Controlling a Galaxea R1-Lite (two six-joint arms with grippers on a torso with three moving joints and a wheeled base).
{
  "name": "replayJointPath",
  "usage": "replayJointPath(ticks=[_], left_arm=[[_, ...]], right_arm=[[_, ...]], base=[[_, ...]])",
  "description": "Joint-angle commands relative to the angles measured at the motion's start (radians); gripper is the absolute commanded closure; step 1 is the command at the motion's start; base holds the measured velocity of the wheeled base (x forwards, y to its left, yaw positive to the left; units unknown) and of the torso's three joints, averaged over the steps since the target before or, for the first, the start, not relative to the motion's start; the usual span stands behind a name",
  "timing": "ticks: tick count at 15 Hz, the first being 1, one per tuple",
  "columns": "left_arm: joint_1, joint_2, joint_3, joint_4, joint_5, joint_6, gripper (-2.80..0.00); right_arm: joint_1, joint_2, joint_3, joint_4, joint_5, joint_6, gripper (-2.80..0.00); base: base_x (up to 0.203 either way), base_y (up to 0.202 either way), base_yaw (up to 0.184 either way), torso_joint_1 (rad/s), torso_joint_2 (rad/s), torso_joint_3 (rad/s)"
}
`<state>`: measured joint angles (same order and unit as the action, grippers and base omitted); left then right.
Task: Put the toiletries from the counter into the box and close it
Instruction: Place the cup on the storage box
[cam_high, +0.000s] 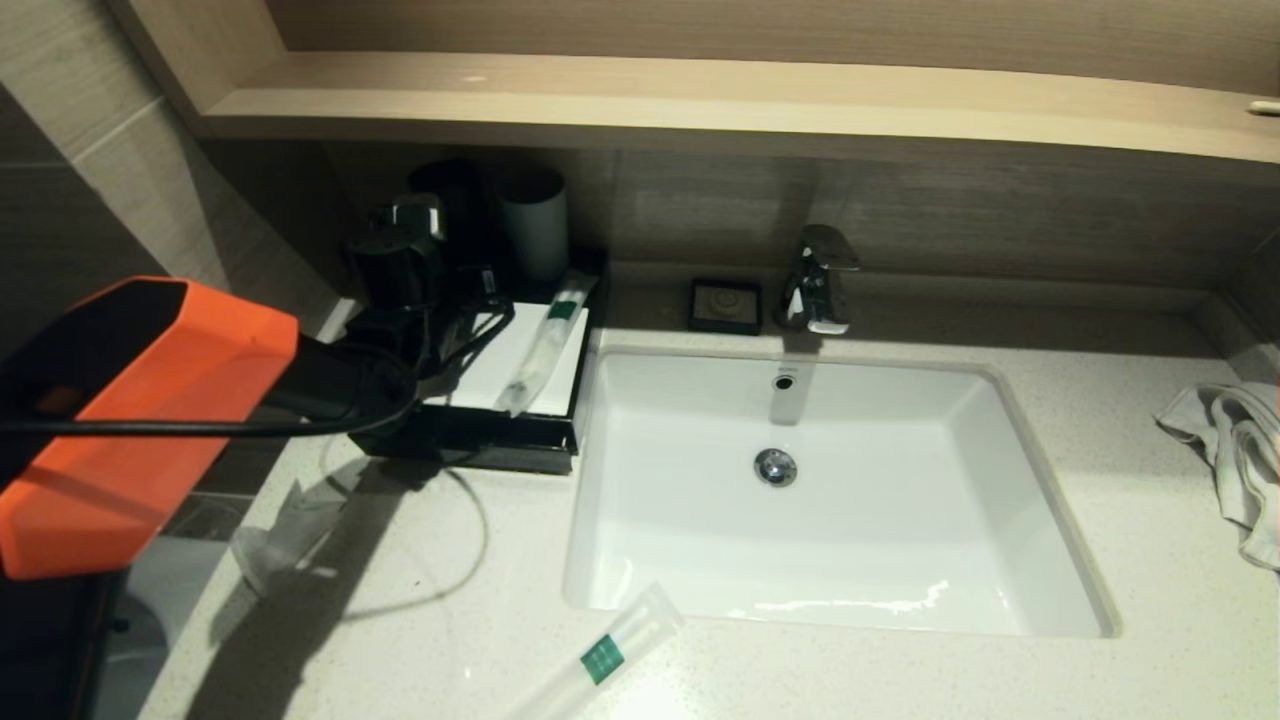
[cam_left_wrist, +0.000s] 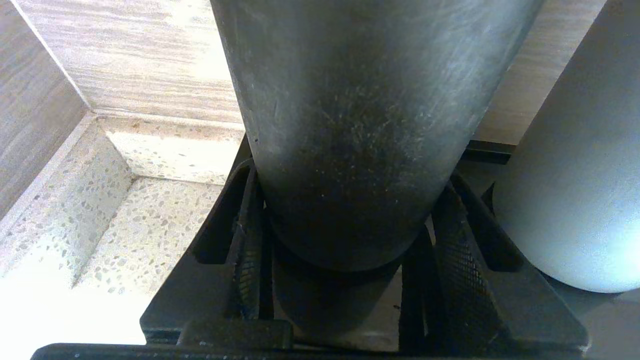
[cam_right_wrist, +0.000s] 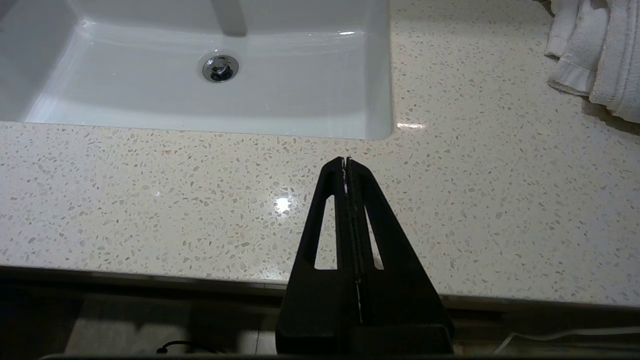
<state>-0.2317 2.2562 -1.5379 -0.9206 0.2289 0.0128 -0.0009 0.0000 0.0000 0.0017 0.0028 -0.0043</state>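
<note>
left gripper (cam_left_wrist: 340, 250): fingers (cam_left_wrist: 452, 260) spread about halfway, one on each side of a dark cylindrical cup (cam_left_wrist: 350, 125) at the back of the box; they sit close against its base, though whether they press it i cannot tell.
right gripper (cam_right_wrist: 347, 162): fingers pressed together, holding nothing, parked over the counter's (cam_right_wrist: 150, 200) front edge.
box (cam_high: 500, 440): low and black, left of the basin (cam_high: 830, 500), with one long packet (cam_high: 545, 345) lying across its white panel.
other toiletries: a long packet with a green label (cam_high: 605, 655) on the counter in front of the basin; a crumpled packet (cam_high: 285, 535) at the left.
only the head view shows: packets, faucet (cam_high: 820, 280), soap dish (cam_high: 725, 305).
the head and left wrist views show: a pale grey cup (cam_left_wrist: 575, 175) just beside the dark one.
towel (cam_right_wrist: 595, 50): on the counter at the right.
</note>
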Motion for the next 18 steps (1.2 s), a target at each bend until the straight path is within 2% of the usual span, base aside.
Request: replayJointPath(ticks=[1, 7, 18], left_arm=[[0.000, -0.003, 0.008, -0.006, 0.003, 0.000, 0.00], [0.000, -0.029, 0.053, -0.026, 0.003, 0.001, 0.00], [0.000, -0.030, 0.053, -0.044, 0.003, 0.000, 0.00]], right_arm=[[0.001, 0.000, 0.000, 0.000, 0.000, 0.000, 0.00], [0.001, 0.000, 0.000, 0.000, 0.000, 0.000, 0.00], [0.001, 0.000, 0.000, 0.000, 0.000, 0.000, 0.00]], base=[[0.000, 0.000, 0.000, 0.000, 0.00, 0.000], [0.000, 0.000, 0.000, 0.000, 0.00, 0.000], [0.000, 0.000, 0.000, 0.000, 0.00, 0.000]])
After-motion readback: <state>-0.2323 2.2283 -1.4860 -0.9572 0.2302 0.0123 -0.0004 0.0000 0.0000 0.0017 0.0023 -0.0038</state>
